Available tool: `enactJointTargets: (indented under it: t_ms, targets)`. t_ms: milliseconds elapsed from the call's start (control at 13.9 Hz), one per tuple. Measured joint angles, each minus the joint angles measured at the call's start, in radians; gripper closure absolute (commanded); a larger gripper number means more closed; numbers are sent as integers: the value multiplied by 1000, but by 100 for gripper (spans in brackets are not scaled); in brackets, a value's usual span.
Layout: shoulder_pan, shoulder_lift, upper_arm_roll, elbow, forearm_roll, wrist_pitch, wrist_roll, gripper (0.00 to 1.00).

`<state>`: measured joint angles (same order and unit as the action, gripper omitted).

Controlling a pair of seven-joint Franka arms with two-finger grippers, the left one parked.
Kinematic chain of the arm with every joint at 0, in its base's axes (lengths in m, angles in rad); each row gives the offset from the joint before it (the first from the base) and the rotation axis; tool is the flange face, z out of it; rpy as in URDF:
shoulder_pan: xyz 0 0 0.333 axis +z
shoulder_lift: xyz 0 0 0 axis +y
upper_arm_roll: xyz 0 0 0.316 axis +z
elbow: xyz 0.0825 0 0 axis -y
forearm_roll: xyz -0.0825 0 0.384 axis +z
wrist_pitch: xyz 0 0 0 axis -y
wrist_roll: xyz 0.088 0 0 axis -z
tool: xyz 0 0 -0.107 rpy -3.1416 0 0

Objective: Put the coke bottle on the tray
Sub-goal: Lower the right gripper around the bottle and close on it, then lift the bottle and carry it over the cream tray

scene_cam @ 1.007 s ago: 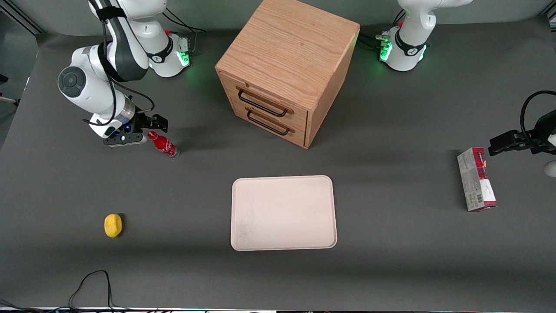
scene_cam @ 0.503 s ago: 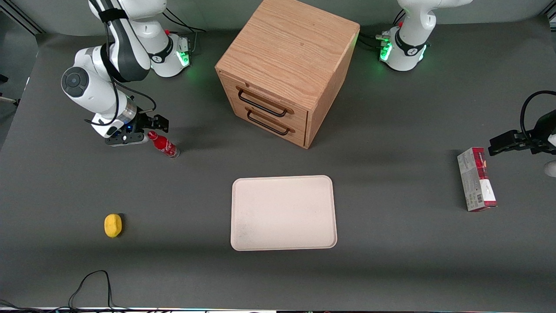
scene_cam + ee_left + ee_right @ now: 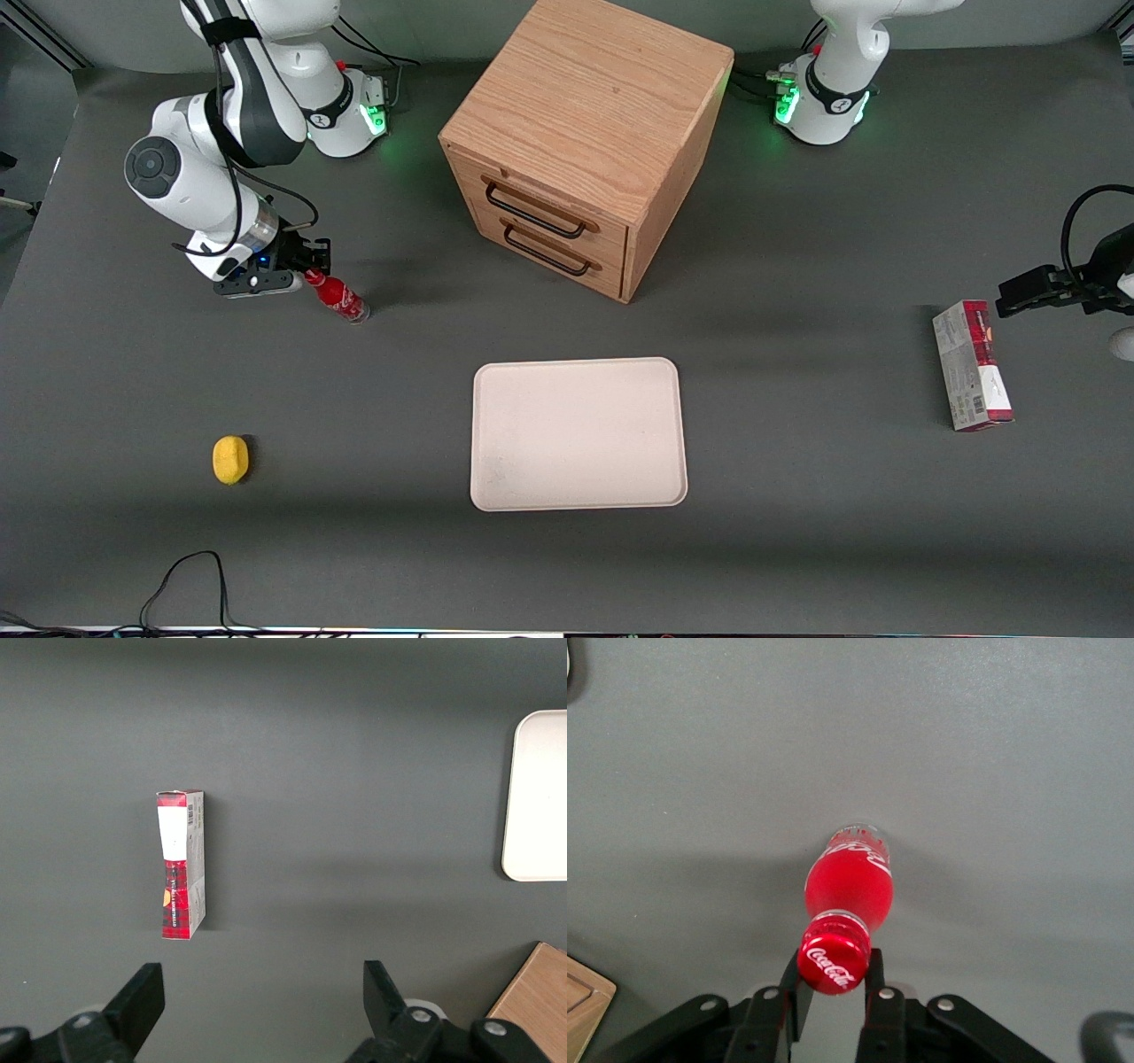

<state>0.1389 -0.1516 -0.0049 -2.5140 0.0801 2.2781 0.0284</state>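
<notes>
The coke bottle [image 3: 337, 299] is a small red bottle with a red cap, standing on the grey table toward the working arm's end, farther from the front camera than the tray. My right gripper [image 3: 310, 266] is at its top, with both fingers pressed against the sides of the cap and neck. In the right wrist view the bottle [image 3: 849, 890] stands with its cap between the two black fingers of the gripper [image 3: 834, 967]. The cream-white tray [image 3: 576, 434] lies bare mid-table, in front of the cabinet; its edge shows in the left wrist view [image 3: 540, 797].
A wooden two-drawer cabinet [image 3: 585, 151] stands at mid-table, farther from the front camera than the tray. A yellow lemon [image 3: 230, 459] lies nearer the front camera than the bottle. A red-and-grey box [image 3: 972, 365] lies toward the parked arm's end, also seen in the left wrist view [image 3: 182, 864].
The gripper's fingers have closed in from open to grip the bottle's cap. The bottle and the arm have hardly shifted.
</notes>
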Motion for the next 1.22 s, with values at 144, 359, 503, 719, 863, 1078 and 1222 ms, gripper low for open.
enactJointTargets:
  t_ms: [144,359,503,719,863,1078,1222]
  targets:
    - [0,0,0,0,0,0,0,100]
    - [0,0,0,6,0,-2,0,100]
    - [0,1,0,58,0,-59,2,100]
    - [-1,28,-2,280,0,-290,8,100]
    - [-4,107,-4,500,-1,-461,36,100]
    - [-5,318,-6,873,-4,-692,85,100]
    - [-5,467,-6,1110,-4,-820,136,100]
